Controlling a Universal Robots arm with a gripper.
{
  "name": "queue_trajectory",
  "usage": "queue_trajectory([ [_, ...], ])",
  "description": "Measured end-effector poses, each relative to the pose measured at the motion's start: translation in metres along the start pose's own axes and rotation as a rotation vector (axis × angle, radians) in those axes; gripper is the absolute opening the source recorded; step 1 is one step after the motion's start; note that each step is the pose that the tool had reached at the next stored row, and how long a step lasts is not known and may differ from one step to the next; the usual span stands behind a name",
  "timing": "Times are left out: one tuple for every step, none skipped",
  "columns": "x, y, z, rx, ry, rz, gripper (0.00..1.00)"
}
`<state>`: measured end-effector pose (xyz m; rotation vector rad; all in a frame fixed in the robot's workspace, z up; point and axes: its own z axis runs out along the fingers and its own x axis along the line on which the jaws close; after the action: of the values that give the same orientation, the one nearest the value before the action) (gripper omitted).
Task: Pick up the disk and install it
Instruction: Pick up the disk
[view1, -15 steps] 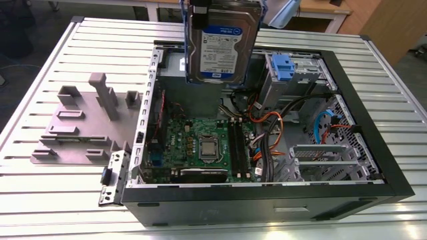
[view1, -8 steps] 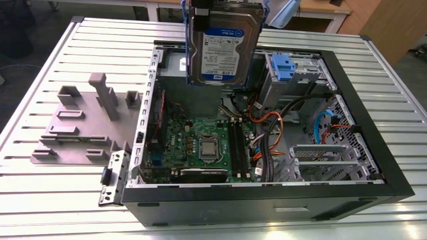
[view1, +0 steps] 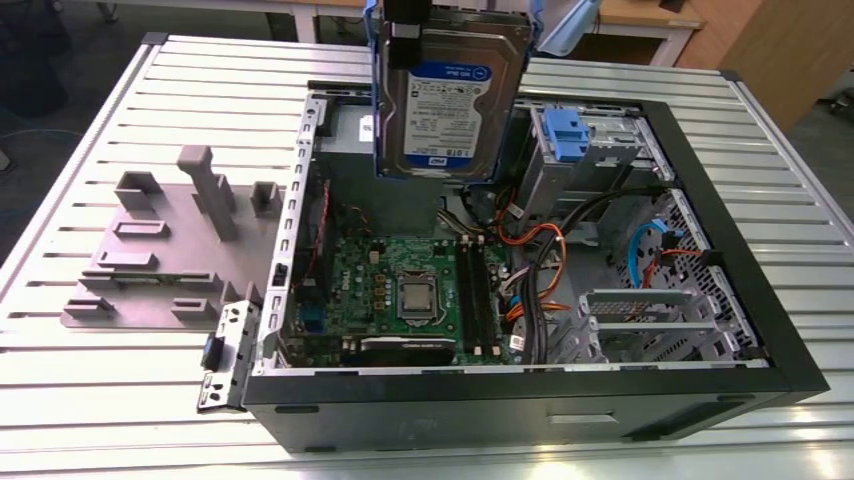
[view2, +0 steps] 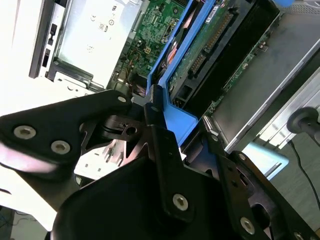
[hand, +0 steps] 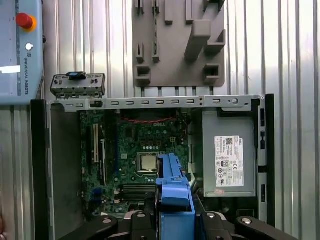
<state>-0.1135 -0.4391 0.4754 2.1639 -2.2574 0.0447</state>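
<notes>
We hold the disk (view1: 447, 95) upright above the open computer case (view1: 507, 400), the jaws of the gripper (view2: 175, 120) closed tight on its blue carrier rail, so that it hangs clear of the motherboard (hand: 130, 140) beneath.

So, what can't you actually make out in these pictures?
- Exterior view: the top of the disk is cut off by the picture's upper edge, so the grip on it is only partly in frame.
- Second wrist view: the black jaws, closed on the blue carrier rail, hide the disk's near end.
- First wrist view: the rail covers part of the motherboard.
</notes>
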Motion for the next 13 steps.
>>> queue_trajectory([
  [0.001,-0.0002,0.0001,0.0,0.0002,0.0,0.36],
  [0.0021,-0.0004,0.0002,0.0001,0.0005,0.0,0.36],
  [0.0031,-0.0006,0.0003,0.0001,0.0007,0.0,0.36],
  [0.0042,-0.0008,0.0003,0.0001,0.001,0.0,0.36],
  [0.0052,-0.001,0.0004,0.0001,0.0012,0.0,0.36],
  [0.0062,-0.0012,0.0004,0.0002,0.0015,0.0,0.36],
  [0.0071,-0.0014,0.0005,0.0001,0.0019,0.0,0.36],
  [0.0082,-0.0015,0.0006,0.0001,0.0022,0.0,0.36],
  [0.0092,-0.0017,0.0006,0.0002,0.0024,0.0,0.36],
  [0.0102,-0.0019,0.0007,0.0002,0.0027,0.0,0.36],
  [0.0112,-0.002,0.0008,0.0002,0.0029,0.0,0.36],
  [0.0122,-0.0022,0.0008,0.0002,0.0032,0.0,0.36],
  [0.0141,-0.0025,0.0009,0.0002,0.0038,0.0,0.36],
])
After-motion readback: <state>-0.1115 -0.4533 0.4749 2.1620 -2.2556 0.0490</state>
